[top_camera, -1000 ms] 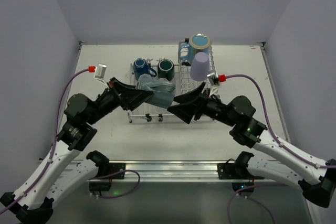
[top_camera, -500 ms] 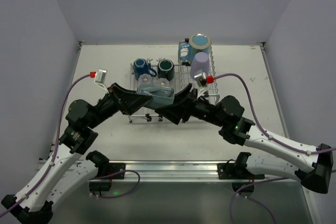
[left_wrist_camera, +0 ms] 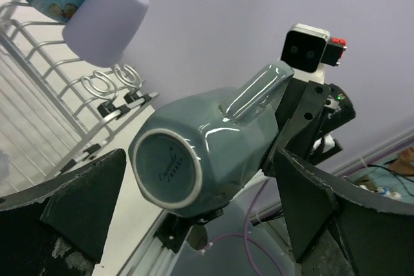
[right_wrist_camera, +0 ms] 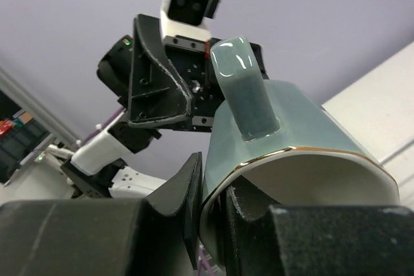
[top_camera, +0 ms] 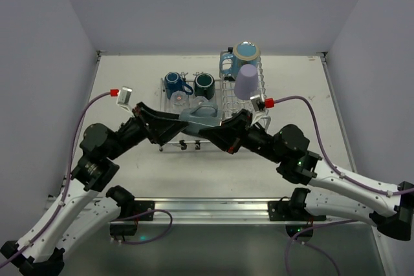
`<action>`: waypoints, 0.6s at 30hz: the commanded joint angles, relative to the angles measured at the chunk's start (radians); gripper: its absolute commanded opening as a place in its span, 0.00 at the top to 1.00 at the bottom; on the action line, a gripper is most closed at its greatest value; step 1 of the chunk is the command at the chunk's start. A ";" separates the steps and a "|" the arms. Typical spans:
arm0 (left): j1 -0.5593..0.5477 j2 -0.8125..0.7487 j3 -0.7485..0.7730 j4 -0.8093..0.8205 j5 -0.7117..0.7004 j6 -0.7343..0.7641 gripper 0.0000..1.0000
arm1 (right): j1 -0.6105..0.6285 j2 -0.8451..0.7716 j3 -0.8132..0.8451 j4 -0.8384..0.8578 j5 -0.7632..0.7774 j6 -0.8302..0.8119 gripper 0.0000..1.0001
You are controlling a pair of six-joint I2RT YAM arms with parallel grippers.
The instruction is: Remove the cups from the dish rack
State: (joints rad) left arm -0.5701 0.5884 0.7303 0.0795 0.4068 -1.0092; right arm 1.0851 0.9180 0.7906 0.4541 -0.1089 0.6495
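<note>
A grey-green mug (top_camera: 197, 118) hangs on its side above the front of the dish rack (top_camera: 240, 103), between both arms. My right gripper (right_wrist_camera: 213, 182) is shut on its gold-edged rim (right_wrist_camera: 304, 153), one finger inside and one outside. My left gripper (left_wrist_camera: 200, 159) stands open around the mug's base (left_wrist_camera: 169, 171), with gaps at both fingers (left_wrist_camera: 84, 192). Still in the rack are a blue mug (top_camera: 173, 84), a dark green mug (top_camera: 205, 83), a light-blue mug (top_camera: 243, 55), a lavender tumbler (top_camera: 246, 82) and two clear glasses (top_camera: 178, 100).
The wire rack (left_wrist_camera: 58, 88) fills the table's middle back, its raised tined section to the right. Purple cables (top_camera: 294, 100) loop from both wrists. A metal rail (top_camera: 213, 208) runs along the near edge between the arm bases.
My right gripper has moved in and shut on the mug's rim. The left gripper, which held the mug a second ago, has opened wider and let go.
</note>
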 commanded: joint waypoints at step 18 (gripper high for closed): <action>0.006 -0.030 0.187 -0.417 -0.154 0.449 0.00 | -0.024 -0.156 0.540 -0.650 0.644 -0.382 1.00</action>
State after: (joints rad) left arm -0.5697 0.5697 0.9089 -0.2531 0.2859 -0.6464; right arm 1.0771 0.7849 1.1763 -0.1898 0.2886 0.4210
